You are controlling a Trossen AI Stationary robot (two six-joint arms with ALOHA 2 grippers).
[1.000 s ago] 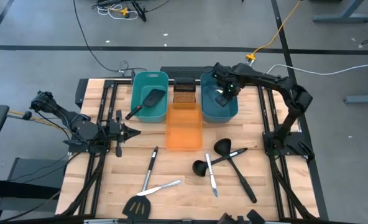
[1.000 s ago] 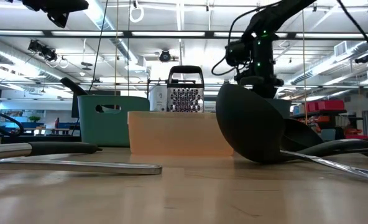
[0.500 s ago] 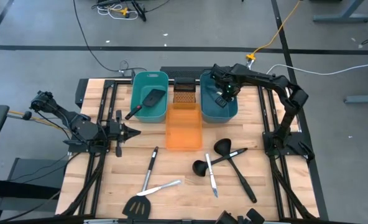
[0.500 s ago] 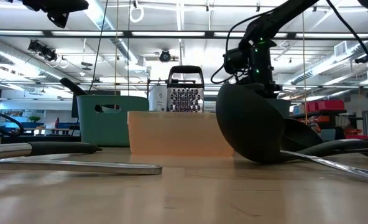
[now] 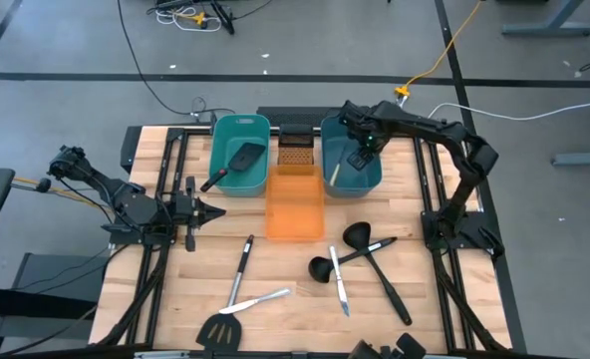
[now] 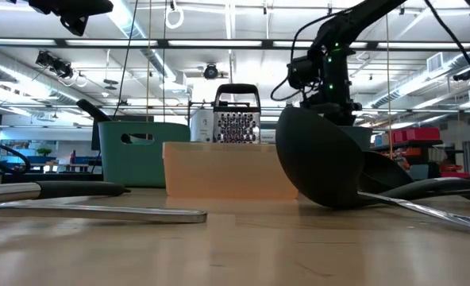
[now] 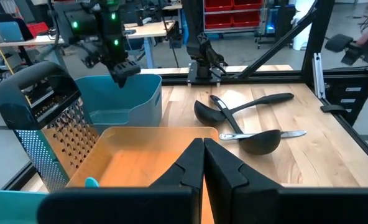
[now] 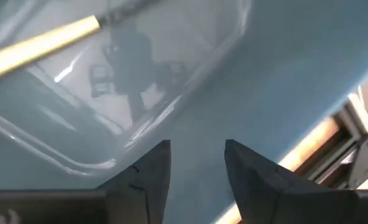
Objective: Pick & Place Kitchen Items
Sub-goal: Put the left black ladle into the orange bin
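One cream-handled knife (image 8: 41, 38) inside teal tub (image 8: 283, 81)

Grey concrete floor (image 5: 66, 40), cables; ceiling strip lights (image 6: 219, 44).

- A wooden bench (image 5: 175, 289) stands on a grey floor (image 5: 66, 40).
- Two teal tubs sit at the bench's far edge: the left teal tub (image 5: 237, 128) and the right teal tub (image 5: 372, 178).
- A box grater (image 5: 295, 152) stands between them.
- An orange tub (image 5: 294, 214) lies just in front of the grater.
- Cables (image 5: 136, 60) trail over the floor.
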